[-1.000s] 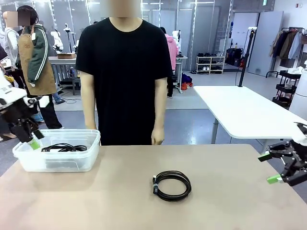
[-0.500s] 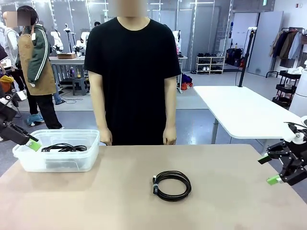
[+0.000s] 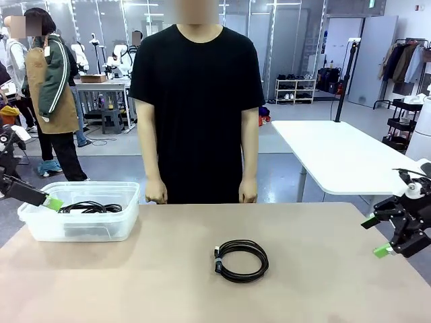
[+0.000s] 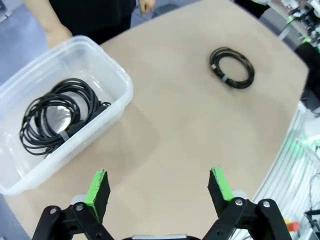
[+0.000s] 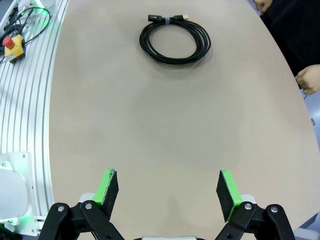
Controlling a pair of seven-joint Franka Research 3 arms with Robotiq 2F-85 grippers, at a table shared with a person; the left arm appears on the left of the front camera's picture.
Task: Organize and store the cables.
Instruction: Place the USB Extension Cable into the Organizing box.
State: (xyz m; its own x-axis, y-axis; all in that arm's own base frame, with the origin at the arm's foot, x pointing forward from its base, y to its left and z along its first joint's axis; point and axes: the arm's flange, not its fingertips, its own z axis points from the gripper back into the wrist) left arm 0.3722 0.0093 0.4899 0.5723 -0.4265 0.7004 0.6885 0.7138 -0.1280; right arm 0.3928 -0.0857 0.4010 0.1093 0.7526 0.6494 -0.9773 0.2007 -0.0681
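Observation:
One coiled black cable (image 3: 242, 260) lies loose on the middle of the table, also seen as the coil (image 4: 231, 67) and the coil (image 5: 175, 39). Another coiled cable (image 3: 89, 207) rests inside the clear plastic bin (image 3: 81, 227) at the left; the left wrist view looks down on that cable (image 4: 55, 116) in the bin (image 4: 118, 85). My left gripper (image 4: 158, 188) stands open and empty just off the bin's left end, seen in the front view at the picture's left edge (image 3: 37, 196). My right gripper (image 5: 168, 190) stands open and empty at the table's right edge (image 3: 389, 237).
A person in a black shirt stands at the far edge, hands (image 3: 156, 193) hanging near the table rim. A white table (image 3: 337, 151) stands behind to the right. A red stop button (image 5: 13, 48) sits beside the table. Bare tabletop (image 3: 323, 269) surrounds the loose coil.
The left gripper has risen a little and turned by the bin's left end. The person stepped to the right. The right gripper barely shifted.

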